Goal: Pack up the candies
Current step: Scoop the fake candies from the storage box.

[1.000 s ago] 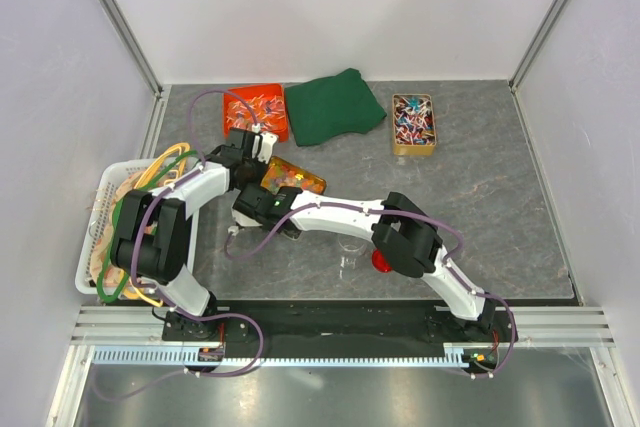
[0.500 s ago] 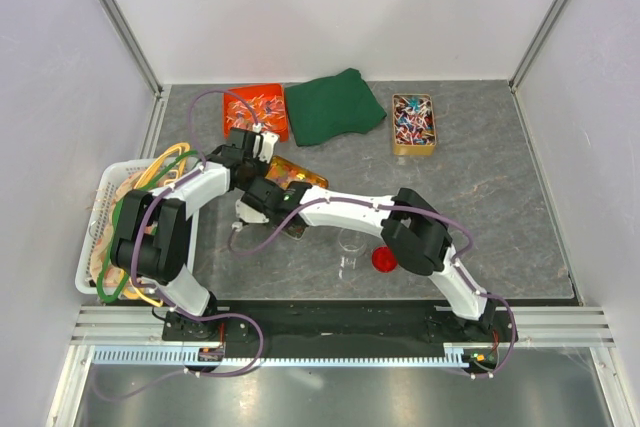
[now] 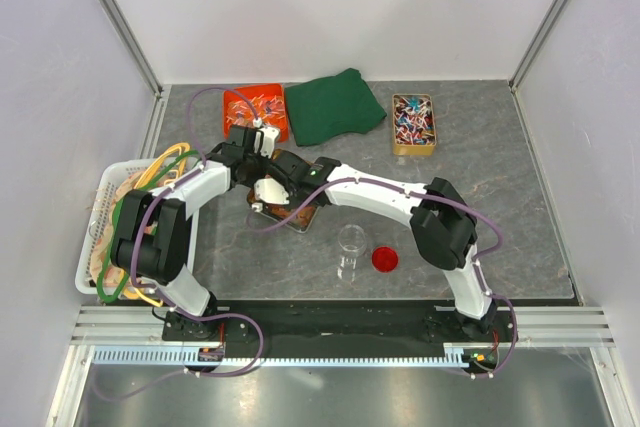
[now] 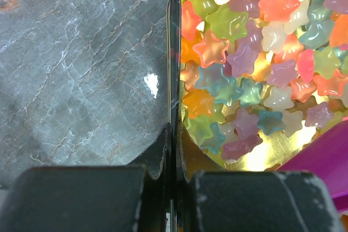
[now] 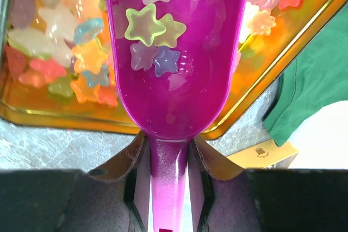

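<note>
While left fingers (image 4: 81, 199) pinch tray (image 4: 173, 52), scoop (image 5: 179, 101) has lifted a few candies.

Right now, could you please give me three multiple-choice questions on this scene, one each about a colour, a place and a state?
1. The scoop is: A) green B) purple C) white.
2. The red lid lies: A) on the table beside the jar B) on the jar C) in the scoop.
3. The left tool is: A) wide open B) shut on the candy tray's rim C) holding the jar.
Answers: B, the right wrist view shows purple plastic; A, it sits flat next to the jar's base; B, it pinches the tray's edge.
</note>
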`<state>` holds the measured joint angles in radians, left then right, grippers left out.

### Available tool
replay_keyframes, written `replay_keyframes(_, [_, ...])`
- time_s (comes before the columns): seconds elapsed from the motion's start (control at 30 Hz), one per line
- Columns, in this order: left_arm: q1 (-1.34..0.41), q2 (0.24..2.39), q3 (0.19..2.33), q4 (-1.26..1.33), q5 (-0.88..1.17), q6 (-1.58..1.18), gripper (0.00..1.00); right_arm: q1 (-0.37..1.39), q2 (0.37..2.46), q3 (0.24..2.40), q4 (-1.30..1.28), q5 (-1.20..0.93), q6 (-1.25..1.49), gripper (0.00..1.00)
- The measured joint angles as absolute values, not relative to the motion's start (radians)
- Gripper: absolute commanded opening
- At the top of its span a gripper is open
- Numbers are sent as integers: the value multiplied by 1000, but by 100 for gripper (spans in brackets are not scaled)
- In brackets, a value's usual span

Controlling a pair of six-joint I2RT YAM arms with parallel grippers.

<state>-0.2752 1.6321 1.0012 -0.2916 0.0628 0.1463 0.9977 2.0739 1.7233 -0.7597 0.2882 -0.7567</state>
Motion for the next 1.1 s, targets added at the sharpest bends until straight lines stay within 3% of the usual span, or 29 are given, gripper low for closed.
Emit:
replay_keyframes(0.7, [-276, 1645, 1003, -290, 61, 146, 2, 863, 1897, 1609, -804, 71, -830, 0])
replay_keyframes(1.1, [-276, 1651, 1003, -290, 62, 146, 2, 743, 1618, 1457, -854, -107, -850, 0])
